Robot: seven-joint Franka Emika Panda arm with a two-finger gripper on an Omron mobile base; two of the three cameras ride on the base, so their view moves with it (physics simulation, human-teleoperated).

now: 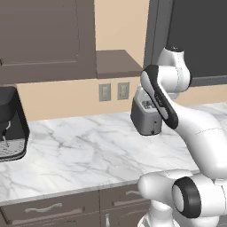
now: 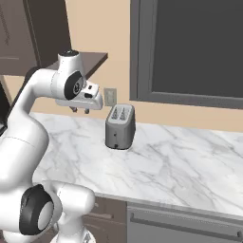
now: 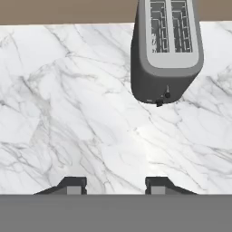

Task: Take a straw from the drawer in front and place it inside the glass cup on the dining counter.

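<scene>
The white arm's own bulk hides much of the scene: in the left base view its dark-jointed links cover the right side of the frame and part of the grey two-slot toaster, and in the right base view the elbow and base fill the lower left. The black coffee machine is cut off by the left edge of the left base view. The wide dark grey-brown drawer with its curved silver bar handle sits at the bottom left of that view, under the table's front edge, its front closed and its lower part cut off by the frame; its long axis runs left to right along the cabinet line. A narrower drawer beside it is largely hidden behind the arm. In the right base view the two-finger gripper hangs at centre left, above the white grey-veined marble table and just left of the toaster, its small dark fingers pointing down. In the hand view the fingers rise at the bottom edge, standing apart with bare marble between them and nothing held; the toaster lies at the upper right there, slots facing the camera.
</scene>
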